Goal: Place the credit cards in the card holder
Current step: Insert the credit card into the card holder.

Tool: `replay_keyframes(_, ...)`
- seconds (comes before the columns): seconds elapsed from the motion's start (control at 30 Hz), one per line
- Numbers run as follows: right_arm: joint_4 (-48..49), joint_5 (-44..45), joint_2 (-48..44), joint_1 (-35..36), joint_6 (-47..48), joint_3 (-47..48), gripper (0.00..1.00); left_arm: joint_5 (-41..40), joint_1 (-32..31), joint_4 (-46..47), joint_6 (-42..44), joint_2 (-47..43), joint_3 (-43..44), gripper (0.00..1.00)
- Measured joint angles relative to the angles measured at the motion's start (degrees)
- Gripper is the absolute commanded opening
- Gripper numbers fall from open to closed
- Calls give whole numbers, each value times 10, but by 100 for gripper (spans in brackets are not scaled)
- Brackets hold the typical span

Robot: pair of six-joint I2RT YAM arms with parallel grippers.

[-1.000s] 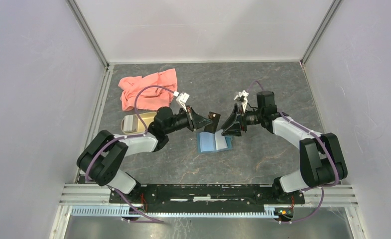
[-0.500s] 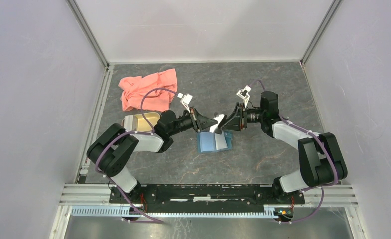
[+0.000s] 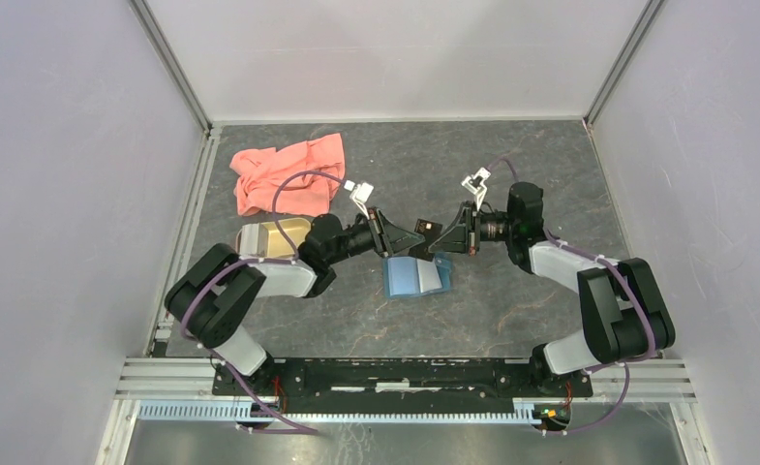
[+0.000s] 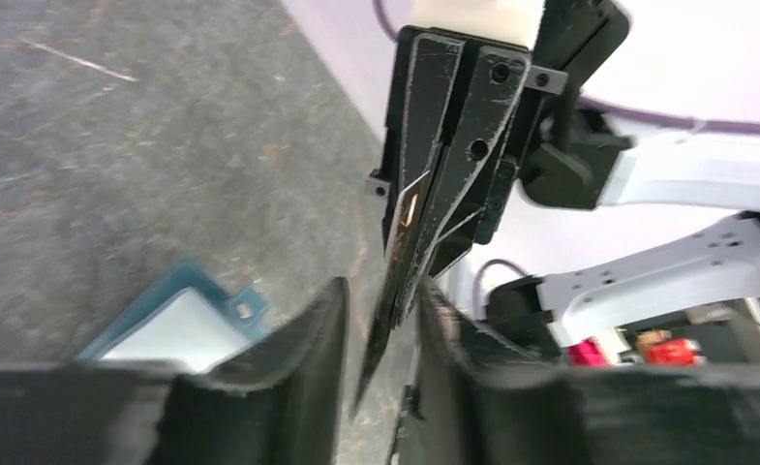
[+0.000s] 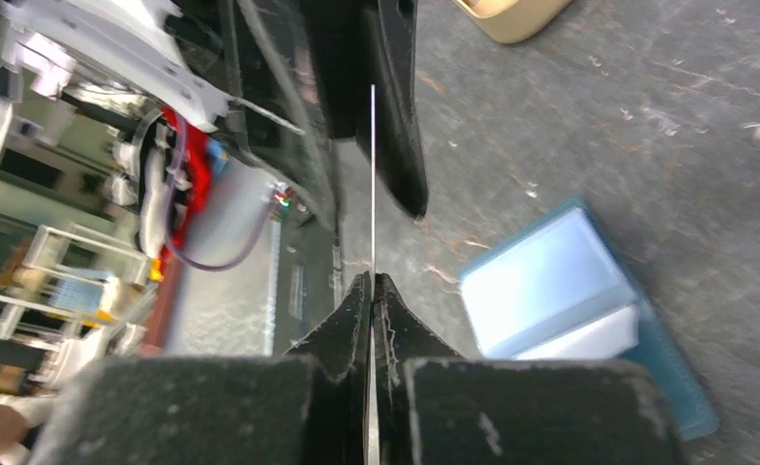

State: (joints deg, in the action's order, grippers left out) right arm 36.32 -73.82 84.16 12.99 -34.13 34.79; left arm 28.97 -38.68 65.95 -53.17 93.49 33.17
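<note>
Your left gripper (image 4: 380,298) stands narrowly open, a finger on either side of the credit card (image 5: 373,174). The card is held edge-on well above the open card holder (image 3: 416,276) on the table, and your right gripper (image 5: 373,286) is pinched tight on it.

Left gripper (image 3: 417,237), right gripper (image 3: 436,242) nose-to-nose above card holder (image 3: 416,279); credit card (image 4: 387,300) spans gap.

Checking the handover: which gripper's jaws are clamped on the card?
The right gripper: its jaws are shut on the thin card, while the left gripper has its jaws apart around it.
</note>
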Motion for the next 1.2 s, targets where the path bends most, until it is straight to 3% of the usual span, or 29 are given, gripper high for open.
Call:
replay_keyframes(0.1, -110, 10, 1, 0, 100, 24, 0, -6, 13, -89, 35, -43, 0, 76)
replay_keyframes(0.23, -258, 23, 5, 0, 228, 62, 0, -46, 45, -263, 136, -160, 14, 99)
replay_keyframes(0.37, -405, 53, 29, 7, 340, 92, 0, -72, 66, -363, 209, -253, 22, 100)
replay_keyframes(0.47, -484, 106, 50, 30, 381, 103, 0, -55, 68, -374, 221, -260, 7, 100)
replay_keyframes(0.53, -511, 141, 53, 46, 379, 103, 0, -39, 68, -370, 216, -235, -13, 95)
replay_keyframes(0.6, -521, 177, 53, 60, 367, 103, 0, -26, 68, -359, 200, -205, -41, 80)
replay_keyframes(0.73, -519, 237, 53, 68, 316, 103, 0, -13, 66, -325, 156, -158, -103, 68)
replay_keyframes(0.9, -502, 281, 61, 68, 262, 100, 0, -4, 50, -271, 129, -102, -104, 55)
replay_keyframes(1.2, -471, 285, 83, 67, 205, 86, 0, -2, 25, -205, 107, -17, -77, 44)
